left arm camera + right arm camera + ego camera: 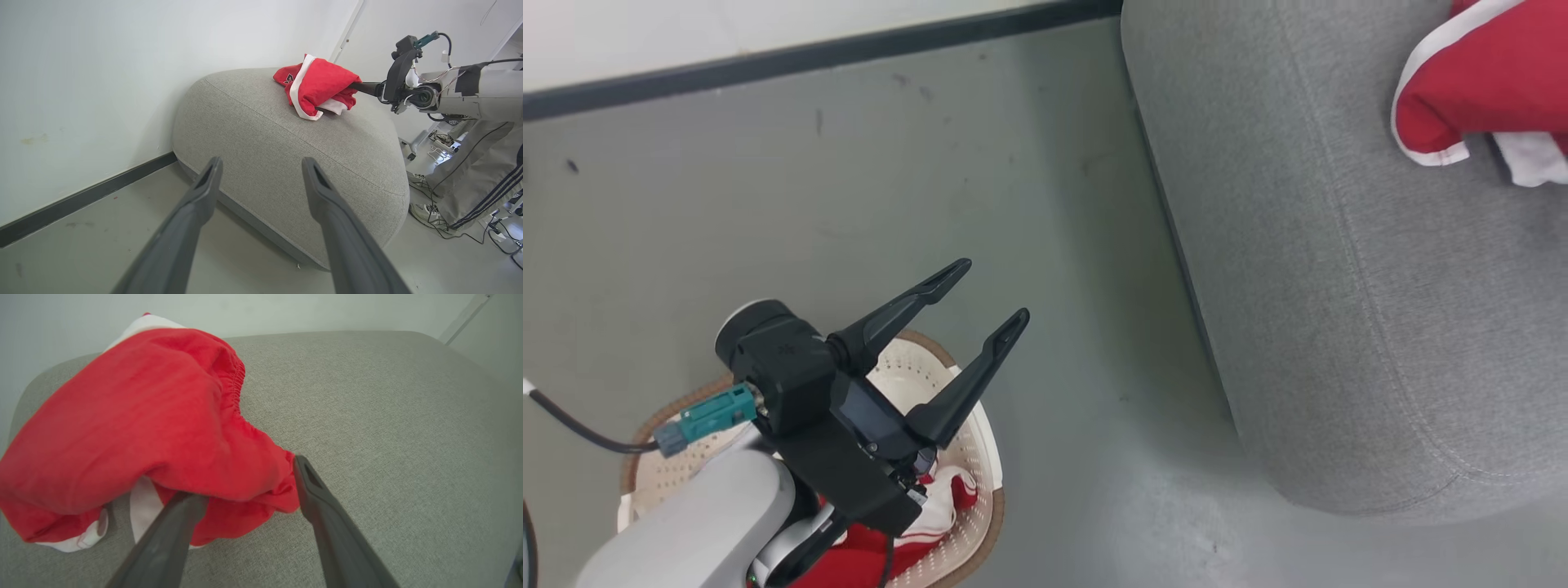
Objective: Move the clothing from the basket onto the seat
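Observation:
My left gripper (992,290) hangs open and empty above the cream basket (978,469) at the lower left; the forearm covers much of the basket. Red and white clothing (862,559) lies inside it. The grey seat (1339,286) fills the right side. On top of the seat rests a red garment with white trim (1486,82), also seen in the left wrist view (322,81). My right gripper (245,477) is open at that garment (143,416): the fabric drapes over its left fingertip, and its right finger lies beside the fold, low over the seat (388,416).
Grey floor (1013,163) separates basket and seat. A white wall with a black skirting (809,53) runs along the back. Beyond the seat (265,143) stands a person's leg in grey striped trousers (474,179), with cables on the floor (502,228).

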